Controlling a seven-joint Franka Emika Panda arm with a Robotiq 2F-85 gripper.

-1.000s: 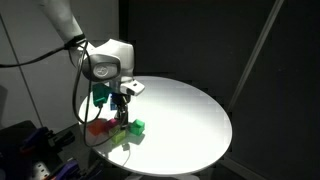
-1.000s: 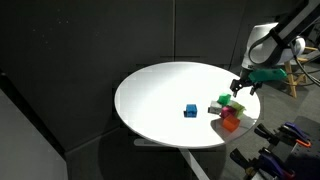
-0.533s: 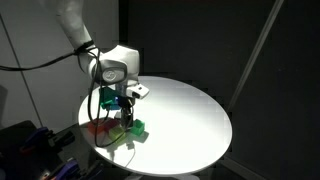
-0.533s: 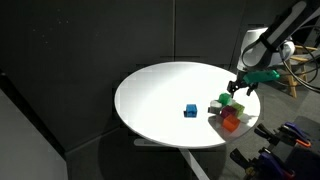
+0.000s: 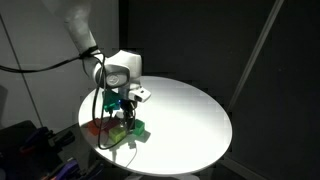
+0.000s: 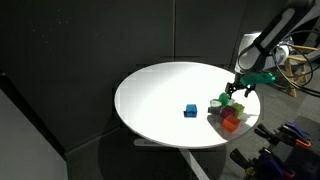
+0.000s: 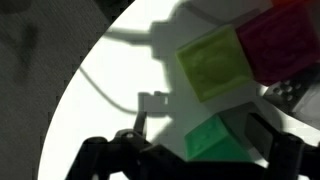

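Note:
My gripper (image 5: 128, 113) hangs low over a cluster of blocks near the edge of the round white table (image 5: 190, 120); it also shows in the other exterior view (image 6: 236, 94). Its fingers are open, one on each side of a green block (image 7: 210, 137). The green block shows in both exterior views (image 5: 136, 128) (image 6: 226, 100). A yellow-green block (image 7: 213, 62) and a red block (image 7: 282, 42) lie just beyond it. The red block (image 6: 231, 120) sits at the table's rim.
A blue block (image 6: 190, 110) sits alone near the table's middle. Black curtains surround the table. Clamps sit on a black bench beside it, and cables hang from my arm.
The gripper has come down toward the blocks and now sits lower around the green block. The blocks have not moved.

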